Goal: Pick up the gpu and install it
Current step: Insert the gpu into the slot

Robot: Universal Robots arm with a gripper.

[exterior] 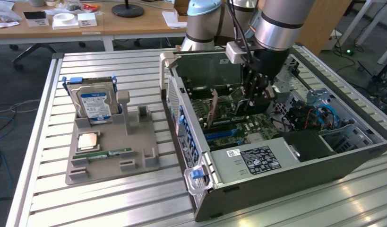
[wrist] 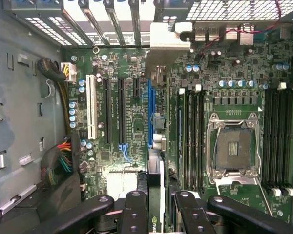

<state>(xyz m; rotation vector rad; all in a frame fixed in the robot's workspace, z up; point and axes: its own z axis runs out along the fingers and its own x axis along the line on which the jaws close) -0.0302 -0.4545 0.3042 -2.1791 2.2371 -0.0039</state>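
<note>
The gpu [wrist: 155, 175] is seen edge-on as a thin card running away from the camera, ending in a silver bracket [wrist: 168, 36] at the case's rear slot openings. My gripper [wrist: 158, 209] is shut on the card, with a black finger [wrist: 136, 212] on each side of it. The card stands upright over the long blue slot [wrist: 149, 112] of the motherboard; whether its edge is in the slot I cannot tell. In the exterior view my gripper [exterior: 259, 97] reaches down deep into the open computer case [exterior: 344, 161].
Black expansion slots [wrist: 121, 112] and a white slot [wrist: 91, 109] lie beside the blue one. A processor socket [wrist: 233, 148] and memory slots flank the other side. Cable bundles [wrist: 58, 163] sit by the case wall. Outside, a grey holder [exterior: 111, 163] carries a hard drive [exterior: 95, 104].
</note>
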